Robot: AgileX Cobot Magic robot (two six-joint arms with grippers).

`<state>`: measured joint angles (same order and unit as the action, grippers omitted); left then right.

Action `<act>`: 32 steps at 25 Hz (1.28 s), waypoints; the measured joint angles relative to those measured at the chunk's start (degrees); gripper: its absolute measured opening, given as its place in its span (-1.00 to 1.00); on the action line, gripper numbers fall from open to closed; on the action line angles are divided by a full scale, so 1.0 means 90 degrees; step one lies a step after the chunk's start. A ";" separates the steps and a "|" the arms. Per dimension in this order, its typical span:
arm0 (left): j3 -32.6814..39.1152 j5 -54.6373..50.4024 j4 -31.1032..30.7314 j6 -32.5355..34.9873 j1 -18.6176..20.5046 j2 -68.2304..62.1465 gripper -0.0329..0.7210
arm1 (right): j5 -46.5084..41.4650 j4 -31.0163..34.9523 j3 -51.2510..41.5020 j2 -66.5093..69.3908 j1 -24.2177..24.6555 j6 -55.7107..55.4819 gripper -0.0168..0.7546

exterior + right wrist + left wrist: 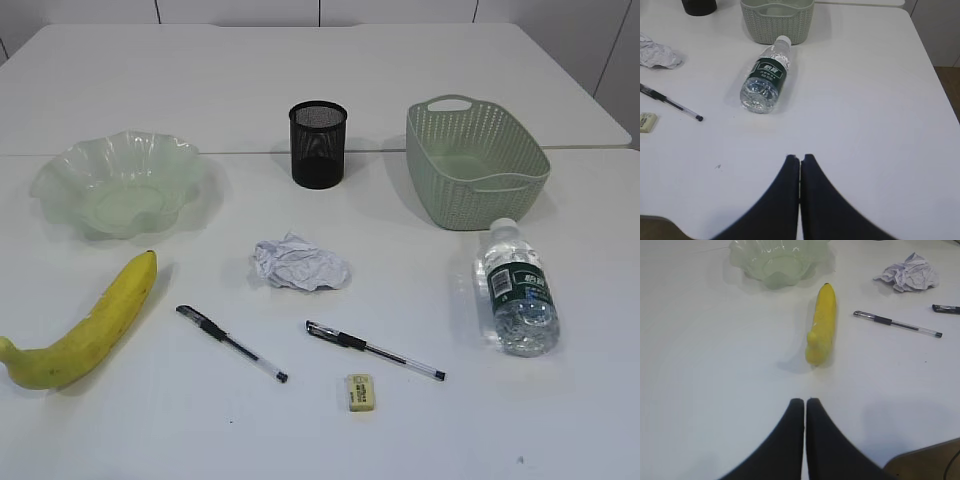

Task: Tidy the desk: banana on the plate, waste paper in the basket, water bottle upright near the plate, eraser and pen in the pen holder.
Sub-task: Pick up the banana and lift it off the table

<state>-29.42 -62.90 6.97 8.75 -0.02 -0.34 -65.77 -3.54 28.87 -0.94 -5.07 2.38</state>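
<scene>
White desk, nothing tidied yet: both grippers, left gripper (805, 402) and right gripper (800, 159), pinched closed and empty, so open left wide, take the curved yellow banana (85, 325) mid-body across its width, lift to the adjacent frilly pale-green glass plate (60, 175)

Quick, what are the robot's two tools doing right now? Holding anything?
Left tool: closed, holding nothing, short of the banana.
Right tool: closed, holding nothing, short of the water bottle.
</scene>
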 joint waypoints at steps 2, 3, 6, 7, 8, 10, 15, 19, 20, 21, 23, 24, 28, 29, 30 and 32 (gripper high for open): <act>0.0000 0.0000 0.0000 0.0000 0.0000 0.0000 -0.98 | 0.0000 0.0000 0.0000 0.0000 0.0000 0.0000 -1.00; 0.0000 0.0000 0.0000 0.0000 0.0000 0.0000 -0.98 | 0.0000 0.0000 0.0000 0.0000 0.0000 0.0000 -1.00; 0.0000 0.0000 0.0000 0.0000 0.0000 0.0000 -0.98 | 0.0000 0.0000 0.0000 0.0000 0.0000 0.0000 -1.00; 0.0000 0.0000 0.0000 0.0000 0.0000 0.0000 -0.98 | 0.0000 0.0000 0.0000 0.0000 0.0000 0.0000 -1.00; 0.0000 0.0000 0.0000 0.0000 0.0000 0.0000 -0.98 | 0.0000 0.0000 0.0000 0.0000 0.0000 0.0000 -1.00; 0.0000 0.0000 0.0000 0.0000 0.0000 0.0000 -0.98 | 0.0000 0.0000 0.0000 0.0000 0.0000 0.0000 -1.00; 0.0000 0.0000 0.0000 0.0000 0.0000 0.0000 -0.98 | 0.0000 0.0000 0.0000 0.0000 0.0000 0.0000 -1.00; 0.0000 0.0000 0.0000 0.0000 0.0000 0.0000 -0.98 | 0.0000 0.0000 0.0000 0.0000 0.0000 0.0000 -1.00; 0.0000 0.0000 0.0000 0.0000 0.0000 0.0000 -0.98 | 0.0000 0.0000 0.0000 0.0000 0.0000 0.0000 -1.00; 0.0000 0.0000 0.0000 0.0000 0.0000 0.0000 -0.98 | 0.0000 0.0000 0.0000 0.0000 0.0000 0.0000 -1.00; 0.0000 0.0000 0.0000 0.0000 0.0000 0.0000 -0.98 | 0.0000 0.0000 0.0000 0.0000 0.0000 0.0000 -1.00; 0.0000 0.0000 0.0000 0.0000 0.0000 0.0000 -0.98 | 0.0000 0.0000 0.0000 0.0000 0.0000 0.0000 -1.00; 0.0000 0.0000 0.0000 0.0000 0.0000 0.0000 -0.98 | 0.0000 0.0000 0.0000 0.0000 0.0000 0.0000 -1.00; 0.0000 0.0000 0.0000 0.0000 0.0000 0.0000 -0.98 | 0.0000 0.0000 0.0000 0.0000 0.0000 0.0000 -1.00; 0.0000 0.0000 0.0000 0.0000 0.0000 0.0000 -0.98 | 0.0000 0.0000 0.0000 0.0000 0.0000 0.0000 -1.00; 0.0000 0.0000 0.0000 0.0000 0.0000 0.0000 -0.98 | 0.0000 0.0000 0.0000 0.0000 0.0000 0.0000 -1.00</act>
<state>-29.42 -62.90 6.97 8.75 -0.02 -0.34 -65.77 -3.54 28.87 -0.94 -5.07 2.38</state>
